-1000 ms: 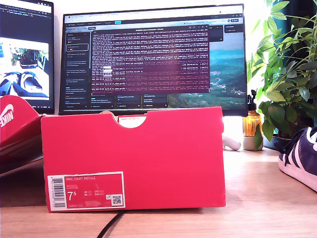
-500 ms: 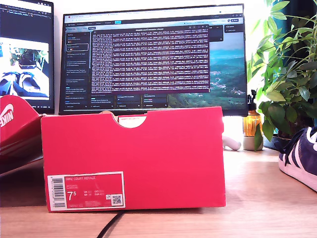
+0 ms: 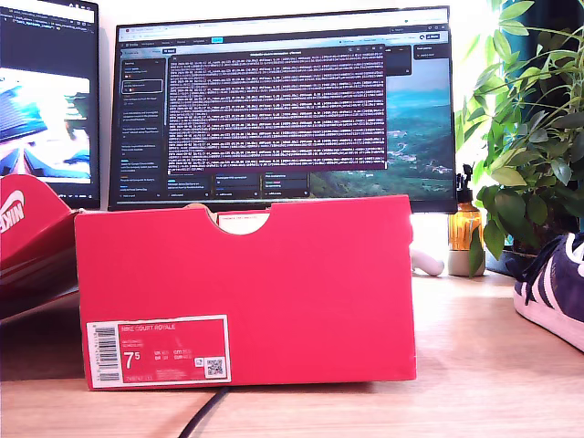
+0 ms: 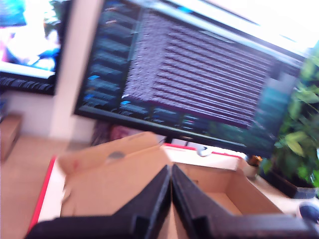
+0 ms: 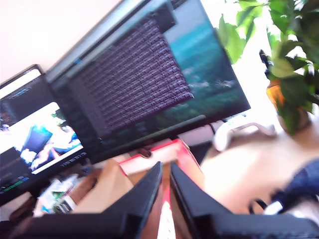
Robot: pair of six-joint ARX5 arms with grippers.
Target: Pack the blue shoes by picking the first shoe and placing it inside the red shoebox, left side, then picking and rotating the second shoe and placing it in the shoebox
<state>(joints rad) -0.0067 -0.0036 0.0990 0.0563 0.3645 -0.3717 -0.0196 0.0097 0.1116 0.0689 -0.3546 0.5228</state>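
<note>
red shoebox (image 3: 274, 292) w/ white label (image 3: 158, 350), navy shoe (image 3: 554, 288) w/ white stripes

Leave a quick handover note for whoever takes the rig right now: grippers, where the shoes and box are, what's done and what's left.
My first gripper: shut, holding nothing, above the open red shoebox; that wrist view is blurred.
My second gripper: shut, holding nothing, near the box's edge.
Neither arm shows in the exterior view.
The box stands on the desk in front of the monitor. What shows of its inside in the first wrist view holds no shoe.
One blue shoe sits on the desk at the exterior view's right edge. The other shoe is not clearly in view.
Done: nothing packed that I can see.
Left: both shoes, the second one rotated.
</note>
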